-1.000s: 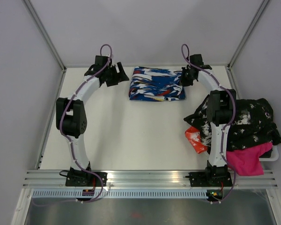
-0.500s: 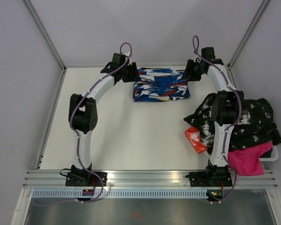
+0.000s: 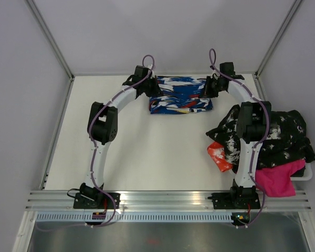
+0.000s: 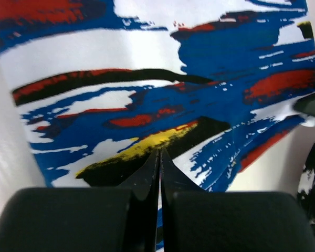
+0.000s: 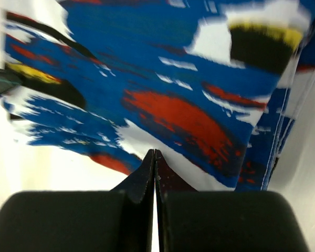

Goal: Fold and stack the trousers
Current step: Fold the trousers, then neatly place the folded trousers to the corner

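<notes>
Left end effector [image 4: 159,153]: fingers pressed flat together, no gap showing. The tips hover above the left part of the trousers [image 4: 173,79], over a yellow and black splash. No fabric is caught between the tips.

Right end effector [image 5: 154,153]: fingers likewise closed against each other. The tips hover above the fabric of the trousers [image 5: 163,79] just below a large red splash. Again no cloth is pinched.

From the top view, the left end effector [image 3: 149,86] sits at the left end of the trousers [image 3: 181,97] and the right end effector [image 3: 209,86] at the right end, with the garment between them. Both arms arch forward from their bases at the near edge.

Trousers: folded into a compact rectangle lying flat on the counter [image 3: 147,152], at the far middle near the back wall. Layered folded edges show along the right side in the right wrist view.

Right side of the counter: a heap of other clothing, well apart from the trousers. It includes a black and white patterned garment [image 3: 273,131], a pink garment [image 3: 275,181] below it, and a red piece [image 3: 219,156] at the heap's left edge. The right arm's lower link stands in front of this heap.
</notes>
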